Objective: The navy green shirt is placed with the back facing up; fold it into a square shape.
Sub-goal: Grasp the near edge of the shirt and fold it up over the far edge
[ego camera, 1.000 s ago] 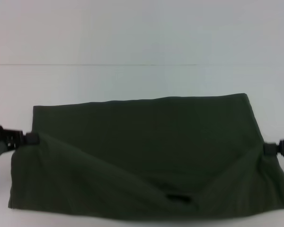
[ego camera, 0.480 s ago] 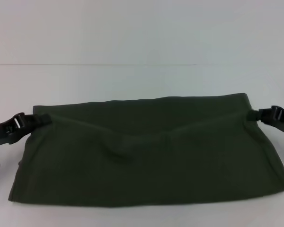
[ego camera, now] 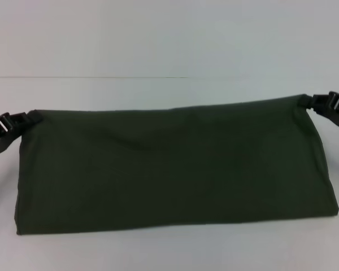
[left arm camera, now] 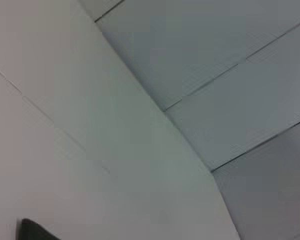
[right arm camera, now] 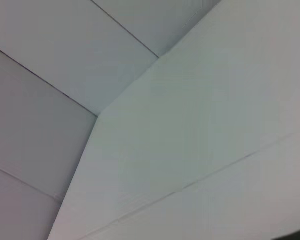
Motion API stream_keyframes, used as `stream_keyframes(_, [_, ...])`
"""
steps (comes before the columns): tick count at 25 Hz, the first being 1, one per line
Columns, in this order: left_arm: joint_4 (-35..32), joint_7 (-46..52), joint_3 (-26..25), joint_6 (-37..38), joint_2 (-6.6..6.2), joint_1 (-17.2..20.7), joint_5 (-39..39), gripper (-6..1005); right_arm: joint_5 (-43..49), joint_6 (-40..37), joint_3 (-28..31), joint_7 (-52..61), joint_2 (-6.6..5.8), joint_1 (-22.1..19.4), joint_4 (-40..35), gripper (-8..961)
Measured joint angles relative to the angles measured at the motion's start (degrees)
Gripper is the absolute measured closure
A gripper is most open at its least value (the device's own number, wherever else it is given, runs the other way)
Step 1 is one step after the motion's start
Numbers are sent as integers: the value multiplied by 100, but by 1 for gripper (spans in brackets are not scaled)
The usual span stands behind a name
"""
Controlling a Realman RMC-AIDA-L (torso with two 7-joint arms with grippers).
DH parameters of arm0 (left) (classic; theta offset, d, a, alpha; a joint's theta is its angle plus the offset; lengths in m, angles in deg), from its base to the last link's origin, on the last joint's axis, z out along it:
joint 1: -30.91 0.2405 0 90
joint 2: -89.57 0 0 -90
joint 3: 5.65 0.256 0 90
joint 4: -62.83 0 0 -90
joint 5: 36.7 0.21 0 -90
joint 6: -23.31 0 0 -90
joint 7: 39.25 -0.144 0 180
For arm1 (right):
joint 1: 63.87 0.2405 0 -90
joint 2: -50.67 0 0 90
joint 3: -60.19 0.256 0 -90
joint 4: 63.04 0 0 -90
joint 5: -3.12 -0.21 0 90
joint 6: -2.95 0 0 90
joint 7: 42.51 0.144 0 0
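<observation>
One navy green shirt (ego camera: 175,169): plain, folded oblong.

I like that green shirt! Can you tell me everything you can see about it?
The navy green shirt is dark olive, soft-looking cloth, plain on the side showing, with no letters in sight. It lies folded into a wide band on the white table, with no sleeves or collar showing. Its far edge runs nearly straight between the left gripper and the right gripper, which pinch its two far corners. The near edge rests on the table, and the cloth has a few shallow ripples.
</observation>
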Motion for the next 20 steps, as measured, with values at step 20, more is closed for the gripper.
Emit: stream_keyframes(20, [225, -705, 56, -1534, 431, -434, -286, 964, -89, 1722, -114, -678, 474, 443, 190, 910])
